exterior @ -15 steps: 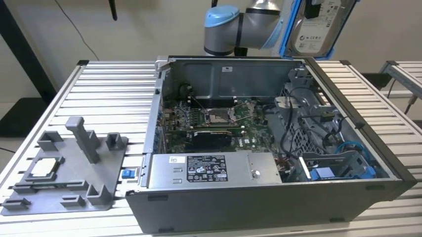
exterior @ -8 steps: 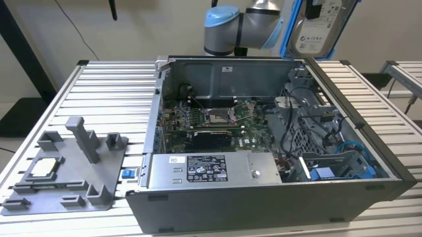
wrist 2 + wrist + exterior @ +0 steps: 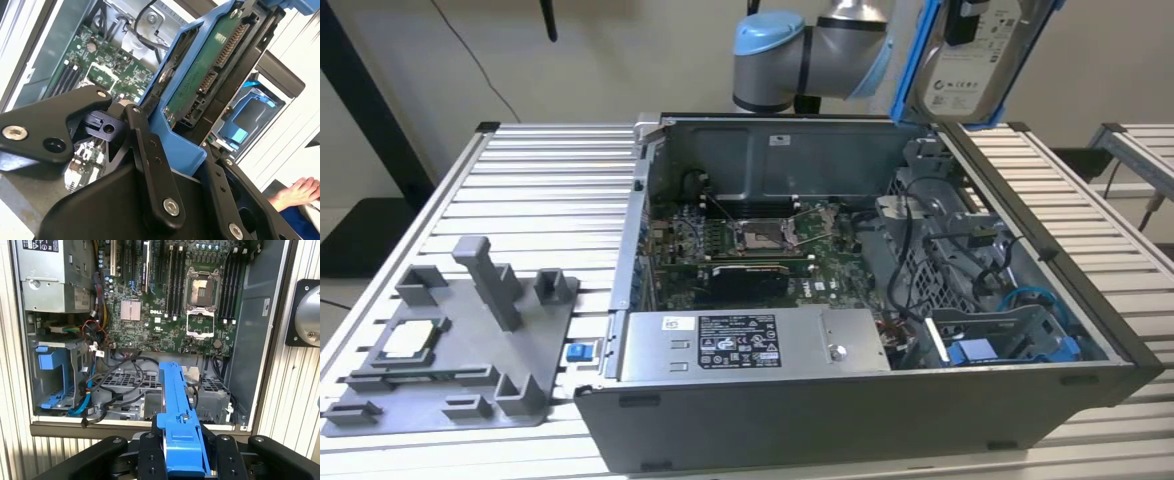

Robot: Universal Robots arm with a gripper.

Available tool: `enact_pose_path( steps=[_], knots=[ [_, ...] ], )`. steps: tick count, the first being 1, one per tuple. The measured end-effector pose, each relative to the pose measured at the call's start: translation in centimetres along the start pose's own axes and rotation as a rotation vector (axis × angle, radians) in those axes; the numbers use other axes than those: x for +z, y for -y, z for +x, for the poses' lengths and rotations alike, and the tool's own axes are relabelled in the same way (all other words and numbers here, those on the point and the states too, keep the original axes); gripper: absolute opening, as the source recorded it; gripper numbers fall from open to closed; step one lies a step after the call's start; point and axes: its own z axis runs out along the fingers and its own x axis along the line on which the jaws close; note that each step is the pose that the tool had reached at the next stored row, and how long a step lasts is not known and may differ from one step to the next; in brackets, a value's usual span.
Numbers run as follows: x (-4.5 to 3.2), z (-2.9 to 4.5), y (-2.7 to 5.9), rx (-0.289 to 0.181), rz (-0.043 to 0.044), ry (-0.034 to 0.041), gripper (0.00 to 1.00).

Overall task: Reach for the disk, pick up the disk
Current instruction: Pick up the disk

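The disk (image 3: 974, 65), a silver-grey drive with a white label in a blue caddy, hangs in the air above the far right corner of the open computer case (image 3: 854, 425). My gripper (image 3: 184, 457) is shut on it, with black fingers (image 3: 150, 457) pressed on either side of the caddy's blue edge (image 3: 177, 405). In the second wrist view the disk's green circuit-board underside (image 3: 210, 65) faces the camera, and the gripper (image 3: 190, 167) clamps the caddy's lower end. The disk touches nothing else.
Inside the case lie the motherboard (image 3: 165, 305), a grey power supply box (image 3: 720, 345), loose cables and a blue drive bay (image 3: 52, 372). A grey fixture plate (image 3: 454, 400) with a small square chip (image 3: 403, 340) lies at the exterior view's left. A person's hand (image 3: 295, 192) rests nearby.
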Motion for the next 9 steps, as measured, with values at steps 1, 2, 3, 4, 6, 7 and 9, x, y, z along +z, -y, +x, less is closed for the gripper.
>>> enact_pose_path(
  steps=[1, 2, 3, 4, 6, 7, 9],
  knots=[
    [-0.01, 0.22, 0.0, 0.0, -0.0004, -0.0001, 0.0],
    [-0.02, 0.44, 0.0, 0.0, -0.0008, 0.0, 0.0],
    [-0.02, 0.64, -0.01, 0.0, -0.0012, 0.0001, 0.0],
    [-0.03, 0.88, 0.0, 0.0, -0.0018, 0.0, 0.0],
    [-0.05, 1.31, -0.01, 0.0, -0.0027, 0.0, 0.0],
    [-0.06, 1.5, -0.01, 0.0, -0.0031, 0.0, 0.0],
    [-0.07, 1.93, -0.01, 0.0, -0.004, 0.0002, 0.0]
  ],
)
